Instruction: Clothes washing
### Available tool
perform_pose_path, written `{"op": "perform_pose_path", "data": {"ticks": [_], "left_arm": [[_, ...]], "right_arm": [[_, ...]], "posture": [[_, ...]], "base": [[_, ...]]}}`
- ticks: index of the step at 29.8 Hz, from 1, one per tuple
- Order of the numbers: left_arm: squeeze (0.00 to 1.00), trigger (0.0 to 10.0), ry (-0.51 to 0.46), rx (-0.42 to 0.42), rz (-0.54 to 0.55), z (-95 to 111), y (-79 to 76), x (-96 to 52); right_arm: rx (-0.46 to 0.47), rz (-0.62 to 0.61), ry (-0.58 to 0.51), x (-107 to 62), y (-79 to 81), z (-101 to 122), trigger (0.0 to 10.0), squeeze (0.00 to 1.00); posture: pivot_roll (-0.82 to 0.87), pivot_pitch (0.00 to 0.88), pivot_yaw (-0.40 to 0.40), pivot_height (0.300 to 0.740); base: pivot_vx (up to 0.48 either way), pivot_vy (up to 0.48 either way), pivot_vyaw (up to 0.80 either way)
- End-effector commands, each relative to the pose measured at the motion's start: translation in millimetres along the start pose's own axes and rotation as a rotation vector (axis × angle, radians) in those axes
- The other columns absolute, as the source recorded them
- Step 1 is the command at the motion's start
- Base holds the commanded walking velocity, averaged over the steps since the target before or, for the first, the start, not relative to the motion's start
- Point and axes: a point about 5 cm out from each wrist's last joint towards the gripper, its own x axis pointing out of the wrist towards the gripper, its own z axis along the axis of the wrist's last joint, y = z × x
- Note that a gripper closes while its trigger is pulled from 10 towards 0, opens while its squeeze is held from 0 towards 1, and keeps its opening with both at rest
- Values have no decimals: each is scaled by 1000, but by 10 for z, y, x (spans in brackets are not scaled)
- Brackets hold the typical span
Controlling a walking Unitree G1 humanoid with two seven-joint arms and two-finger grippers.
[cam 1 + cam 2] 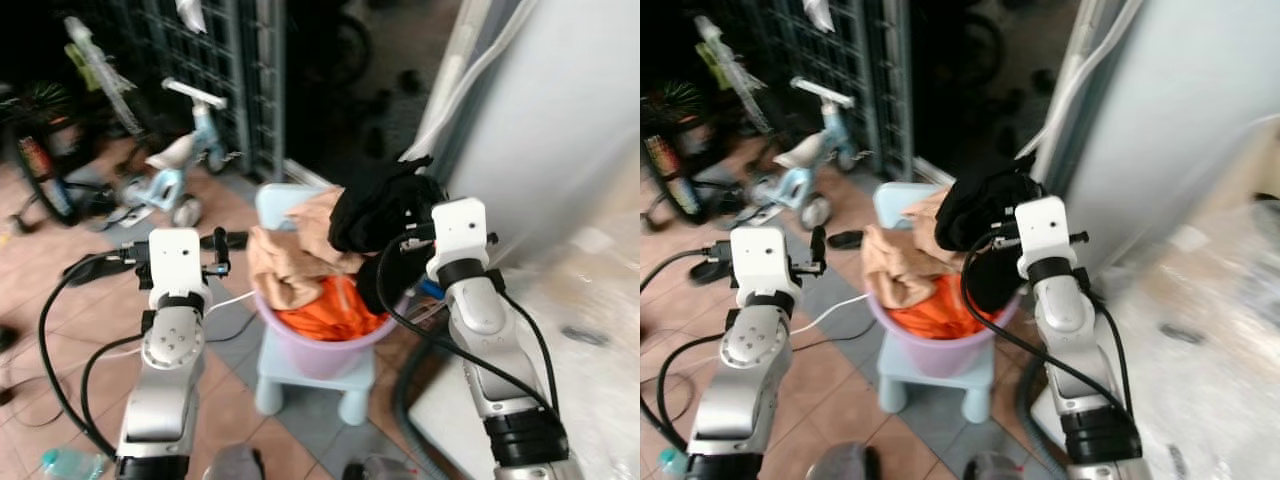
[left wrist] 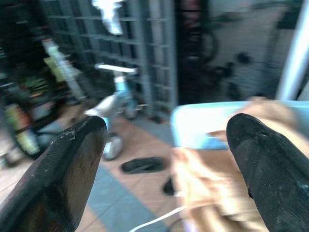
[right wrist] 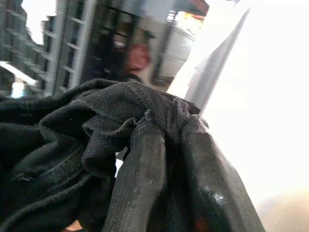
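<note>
A lilac laundry basket point(image 1: 322, 352) stands on a pale blue stool point(image 1: 300, 388). Tan clothes point(image 1: 285, 270) hang over its rim and an orange garment point(image 1: 337, 305) lies inside. Above the basket's right side my right gripper point(image 3: 166, 128) is shut on a black garment point(image 1: 375, 205), which bunches around the fingers point(image 3: 145, 164) and droops toward the basket. My left gripper point(image 1: 225, 250) is held level to the left of the basket, open, with nothing between its fingers point(image 2: 72, 164).
A white appliance wall point(image 1: 560, 130) rises close on the right, with a grey hose point(image 1: 405, 390) at its foot. A child's tricycle point(image 1: 175, 170), a black sandal point(image 2: 142, 165) and a white cable point(image 1: 230, 305) lie on the tiled floor to the left.
</note>
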Motion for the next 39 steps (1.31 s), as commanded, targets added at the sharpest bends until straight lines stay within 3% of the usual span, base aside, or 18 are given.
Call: {"op": "perform_pose_path", "data": {"ticks": [1, 12, 23, 39], "left_arm": [[0, 10000, 9, -2, -26, -38, -53, -11], [0, 10000, -8, -19, -33, -4, -98, 58], [0, 10000, -10, -41, -28, -18, -95, 73], [0, 10000, 11, -79, -9, -69, -28, 69]], "right_arm": [[-15, -45, -51, 38, -88, 132, 10000, 0], [-101, -127, -101, 221, -345, 289, 10000, 0], [-109, -115, -112, 241, -319, 309, 10000, 0], [-98, -57, -126, 334, -305, 330, 10000, 0]], "posture": [[-15, 0, 7, 740], [-33, 0, 14, 740], [-39, 0, 13, 740], [-41, 0, 14, 740]], "base": [[0, -266, -763], [0, -268, -752], [0, -162, -755], [50, 0, 0]]}}
